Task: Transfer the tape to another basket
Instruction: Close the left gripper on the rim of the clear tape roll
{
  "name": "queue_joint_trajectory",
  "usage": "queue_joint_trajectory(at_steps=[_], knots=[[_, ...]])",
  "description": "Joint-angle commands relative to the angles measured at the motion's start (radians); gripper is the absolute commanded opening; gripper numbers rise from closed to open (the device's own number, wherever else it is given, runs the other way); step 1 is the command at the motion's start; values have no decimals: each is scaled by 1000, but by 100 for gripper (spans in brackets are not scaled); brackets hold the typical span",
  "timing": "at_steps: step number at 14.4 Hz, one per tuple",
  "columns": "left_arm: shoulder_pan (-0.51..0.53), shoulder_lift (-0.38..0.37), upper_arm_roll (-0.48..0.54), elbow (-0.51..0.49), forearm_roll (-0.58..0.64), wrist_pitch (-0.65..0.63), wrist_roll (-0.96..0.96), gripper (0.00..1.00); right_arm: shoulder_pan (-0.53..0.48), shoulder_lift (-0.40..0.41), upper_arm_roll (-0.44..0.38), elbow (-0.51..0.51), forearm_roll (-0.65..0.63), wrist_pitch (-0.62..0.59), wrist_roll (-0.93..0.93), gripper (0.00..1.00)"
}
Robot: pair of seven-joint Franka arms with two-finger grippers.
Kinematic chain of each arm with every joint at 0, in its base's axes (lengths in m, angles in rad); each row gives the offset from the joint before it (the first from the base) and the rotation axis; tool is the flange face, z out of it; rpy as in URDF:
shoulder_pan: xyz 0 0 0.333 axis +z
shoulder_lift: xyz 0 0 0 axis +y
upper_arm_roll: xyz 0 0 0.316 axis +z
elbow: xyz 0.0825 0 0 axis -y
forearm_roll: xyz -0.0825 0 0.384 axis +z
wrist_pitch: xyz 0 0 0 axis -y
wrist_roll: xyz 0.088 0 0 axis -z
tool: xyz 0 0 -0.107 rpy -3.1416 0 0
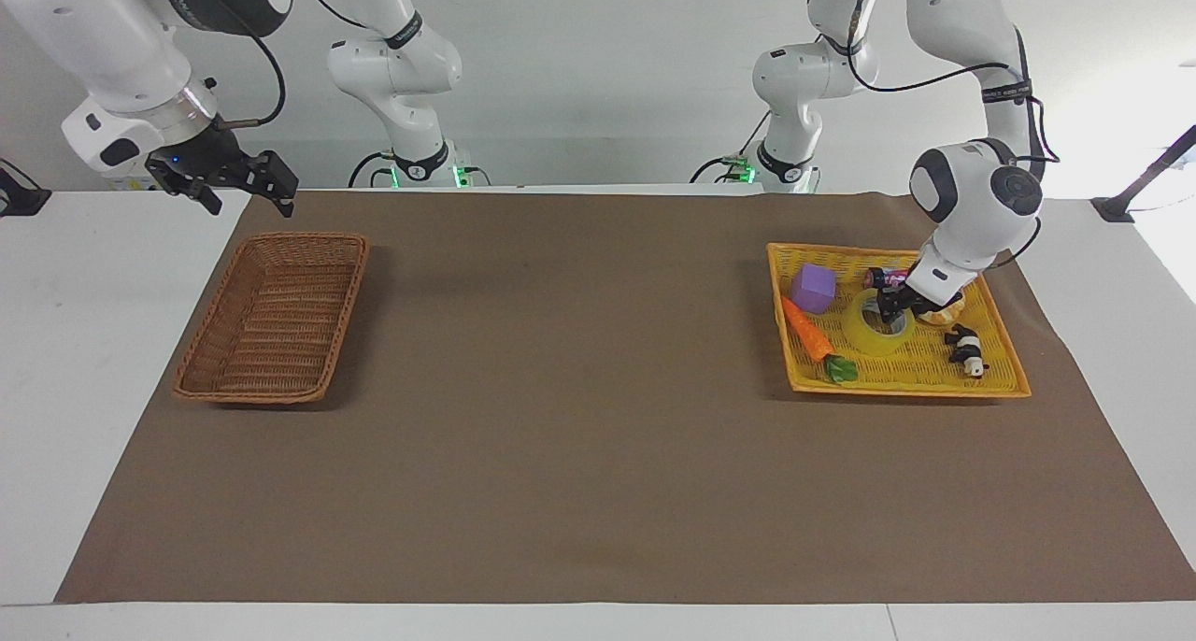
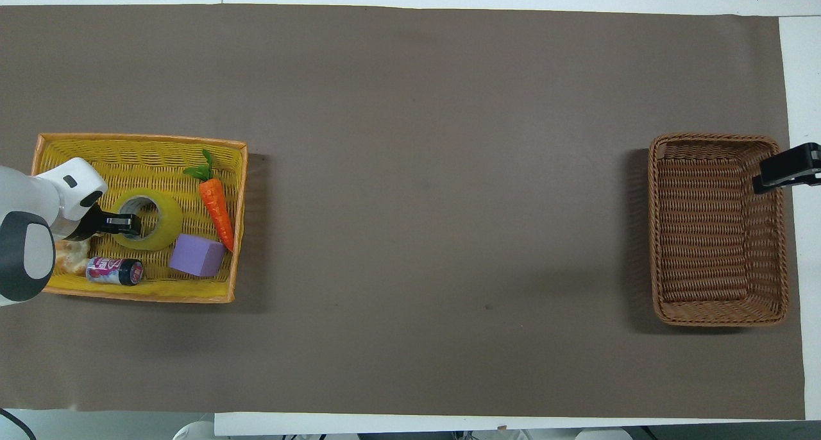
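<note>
- Pinching at the tape [image 1: 878,324], the left gripper [image 1: 892,303] is reaching down into the yellow tray [image 1: 1000,385], one finger seeming to be dipping inside the core and the other outside the wall; whether the fingers are gripping fully yet I cannot tell.
- Lying flat in the tray, the tape [image 2: 146,219] is sitting directly under the left gripper [image 2: 123,222], at its fingertips.
- Sitting close around the gripper are a croissant [image 2: 68,253] and a small can [image 2: 114,270] just beside it, a purple block [image 2: 197,255] and carrot [image 2: 217,204] past the tape, and a small black-and-white toy [image 1: 965,349].
- Judging by looks, the roll is handling as a light, stiff ring; its film is probably slippery, so taking the wall between core and outer face is looking like the safest hold.
- Waiting with fingers spread, the right gripper [image 1: 245,181] is hovering over the end of the basket [image 1: 271,316], which is lying well apart from the left gripper.
</note>
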State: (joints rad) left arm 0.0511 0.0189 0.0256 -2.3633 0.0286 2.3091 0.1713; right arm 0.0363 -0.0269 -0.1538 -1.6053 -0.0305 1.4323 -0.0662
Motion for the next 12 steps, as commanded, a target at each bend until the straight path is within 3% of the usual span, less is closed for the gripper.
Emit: queue_joint_trajectory(at_steps=[1, 2, 5, 7, 10, 12], knots=[[9, 4, -1, -16, 14, 32, 14, 18, -4, -25, 5, -31, -2, 16, -11, 100], [9, 6, -1, -14, 14, 30, 19, 0, -4, -25, 5, -30, -2, 16, -11, 100], [9, 15, -1, 25, 14, 7, 126, 0, -4, -25, 5, -30, -2, 16, -11, 100], [9, 13, -1, 102, 14, -72, 129, 0, -4, -25, 5, -31, -2, 16, -11, 100], [-8, 50, -7, 333, 5, -311, 114, 0, -4, -25, 5, -31, -2, 17, -11, 100], [-80, 73, -10, 459, -21, -443, 53, 0, -4, -25, 5, -31, -2, 16, -11, 100]])
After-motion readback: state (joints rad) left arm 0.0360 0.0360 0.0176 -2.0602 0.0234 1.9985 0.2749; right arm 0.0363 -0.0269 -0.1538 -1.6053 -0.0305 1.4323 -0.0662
